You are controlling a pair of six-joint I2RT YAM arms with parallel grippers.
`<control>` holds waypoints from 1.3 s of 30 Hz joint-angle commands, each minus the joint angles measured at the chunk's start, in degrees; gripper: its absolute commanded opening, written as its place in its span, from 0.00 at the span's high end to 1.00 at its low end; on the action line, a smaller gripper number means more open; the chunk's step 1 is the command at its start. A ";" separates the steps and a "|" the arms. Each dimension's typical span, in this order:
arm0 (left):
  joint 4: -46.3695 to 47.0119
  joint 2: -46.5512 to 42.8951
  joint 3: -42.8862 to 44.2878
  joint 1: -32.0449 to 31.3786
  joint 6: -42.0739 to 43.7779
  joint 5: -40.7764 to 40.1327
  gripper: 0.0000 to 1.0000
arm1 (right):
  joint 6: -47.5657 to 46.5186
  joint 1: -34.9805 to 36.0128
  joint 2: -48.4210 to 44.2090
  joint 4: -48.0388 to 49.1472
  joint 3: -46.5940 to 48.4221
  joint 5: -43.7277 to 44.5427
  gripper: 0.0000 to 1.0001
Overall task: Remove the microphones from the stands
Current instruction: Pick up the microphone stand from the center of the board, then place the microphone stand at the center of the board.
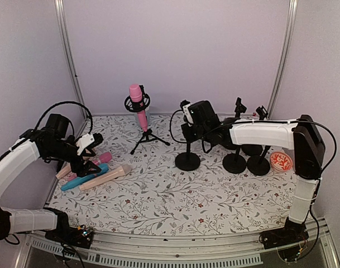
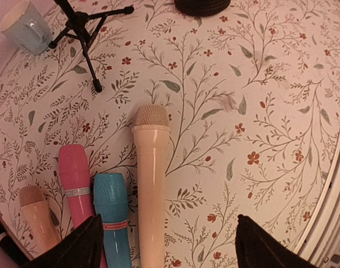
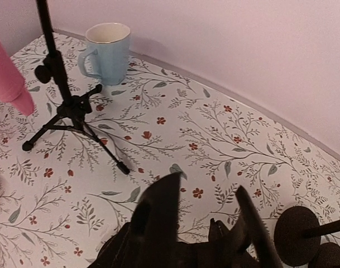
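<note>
I see the pink mic (image 1: 137, 100) sitting upright in the tripod stand (image 1: 149, 137) at the back of the table (image 1: 175, 201). My right gripper (image 1: 186, 123) hangs over a round-base stand (image 1: 187, 161), with several more stands (image 1: 235, 162) to its right. My left gripper (image 1: 86, 161) hovers over the loose mics (image 1: 97, 174) lying side by side near the left edge.

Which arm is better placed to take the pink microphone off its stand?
Right, probably: right end effector faces the pink microphone and stand; left end effector points down at loose microphones.
</note>
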 commanded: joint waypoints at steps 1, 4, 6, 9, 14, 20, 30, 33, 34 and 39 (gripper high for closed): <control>-1.47 -0.45 1.18 0.07 0.60 -0.17 0.17 | -1.26 -5.42 1.03 -1.98 1.38 8.99 0.56; -1.65 -0.69 1.22 -0.01 0.87 -0.38 0.17 | -3.57 -7.20 1.20 -1.77 1.62 11.24 0.57; -1.61 -0.86 1.22 0.09 0.98 -0.46 0.17 | -3.77 -8.56 1.20 -1.65 1.66 11.94 0.57; -1.66 -0.85 1.35 0.13 0.98 -0.38 0.17 | -3.48 -10.14 1.29 -1.45 1.43 13.05 0.57; -1.70 -0.87 1.64 0.09 1.18 -0.55 0.17 | -2.23 -10.91 1.08 -1.19 0.28 13.94 0.48; -1.73 -0.72 1.62 0.19 1.18 -0.47 0.17 | 1.97 -10.84 -2.67 2.99 -5.74 12.99 0.40; -1.72 -0.80 1.31 0.21 1.01 -0.56 0.17 | 1.71 -10.41 -7.95 11.91 -12.02 11.11 0.74; -1.74 -0.97 1.30 0.19 1.07 -0.73 0.17 | 0.40 -10.46 -6.63 12.73 -10.60 11.76 0.89; -1.87 -1.03 1.31 0.20 1.09 -0.81 0.17 | -0.21 -10.46 -6.24 13.63 -10.36 12.01 0.92; -2.04 -0.97 1.46 0.27 1.28 -1.08 0.17 | -4.10 -10.42 -3.94 20.36 -8.69 13.05 1.00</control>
